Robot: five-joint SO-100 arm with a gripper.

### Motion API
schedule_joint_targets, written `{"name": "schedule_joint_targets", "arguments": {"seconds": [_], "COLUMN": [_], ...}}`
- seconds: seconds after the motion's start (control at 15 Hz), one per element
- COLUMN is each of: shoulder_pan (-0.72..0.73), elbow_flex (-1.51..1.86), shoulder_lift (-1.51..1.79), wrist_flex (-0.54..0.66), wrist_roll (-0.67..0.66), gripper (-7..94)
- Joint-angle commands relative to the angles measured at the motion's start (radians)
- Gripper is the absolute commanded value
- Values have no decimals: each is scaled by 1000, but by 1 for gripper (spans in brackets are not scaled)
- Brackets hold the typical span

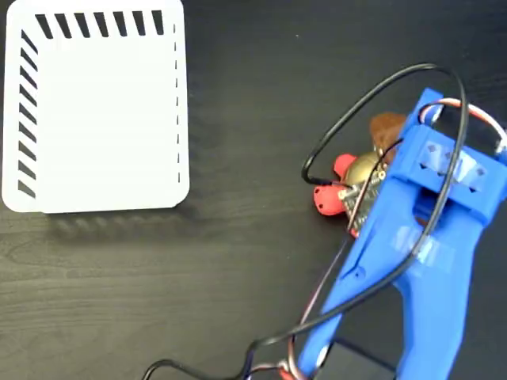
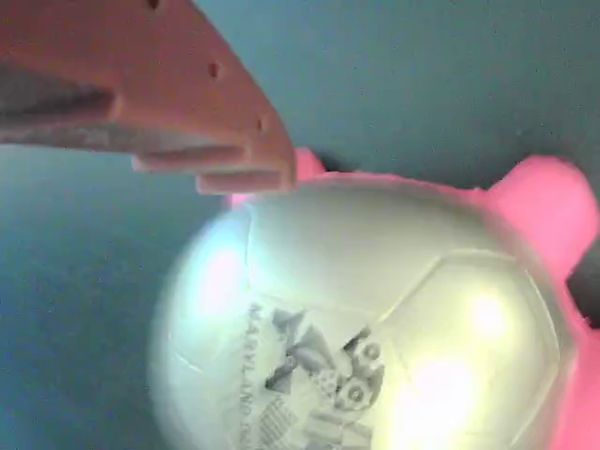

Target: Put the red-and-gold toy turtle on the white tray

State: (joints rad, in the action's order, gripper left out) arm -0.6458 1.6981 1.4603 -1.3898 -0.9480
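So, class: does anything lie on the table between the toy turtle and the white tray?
Nothing visible does. In the fixed view, only bare dark table separates the turtle, under the blue gripper, from the tray at upper left.

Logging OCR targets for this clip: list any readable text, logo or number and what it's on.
"MARYLAND": on the turtle's shell, wrist view, running sideways beside a printed emblem; the emblem and smaller print below it are too blurred to read.
White tray: only black stripes and dashes, no text.
Fixed view: nothing else legible.
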Motion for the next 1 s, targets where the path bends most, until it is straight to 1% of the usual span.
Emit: {"name": "schedule_joint_targets", "arguments": {"seconds": [0.0,0.53,0.93], "shoulder_pan": [-18,-17,-12], "elbow_flex": [34,153,189], "shoulder_lift": [23,-26,-48], "wrist_flex": [35,204,276], "wrist_roll": [-9,3,18], "gripper": [56,56,56]}}
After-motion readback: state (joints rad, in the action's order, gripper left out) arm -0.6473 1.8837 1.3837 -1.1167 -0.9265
